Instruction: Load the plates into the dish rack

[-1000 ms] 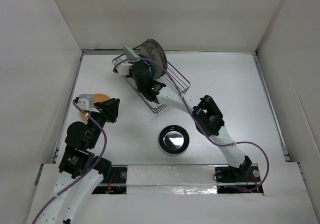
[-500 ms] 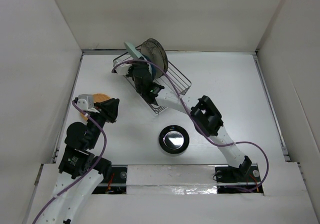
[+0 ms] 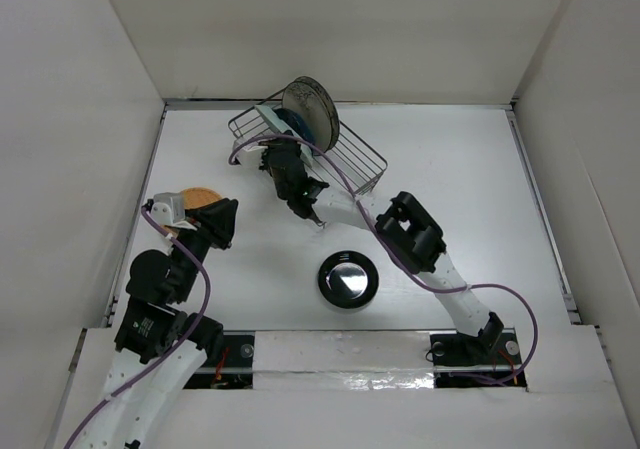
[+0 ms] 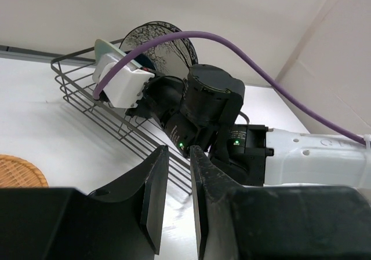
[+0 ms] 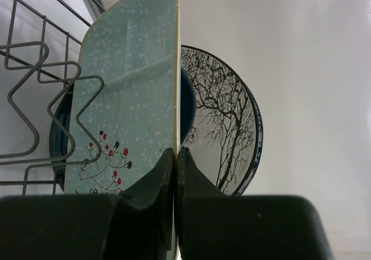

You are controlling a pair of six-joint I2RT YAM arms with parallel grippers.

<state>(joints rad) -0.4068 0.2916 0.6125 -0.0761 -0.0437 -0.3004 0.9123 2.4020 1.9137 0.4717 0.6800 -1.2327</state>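
The grey wire dish rack sits at the back of the table. In it stand a cream plate with dark tree marks and a dark blue plate just in front of it. My right gripper is shut on the lower rim of the speckled mint-green plate, held upright among the rack wires. My left gripper hovers left of the rack, its jaws slightly apart with nothing between them. An orange plate lies beside it. A glossy black plate lies mid-table.
White walls close the table in at the left, back and right. The right arm stretches diagonally from its base to the rack, passing just behind the black plate, with a purple cable looping over it.
My right gripper has moved slightly down with the mint-green plate, further into the rack. The left arm has barely shifted.
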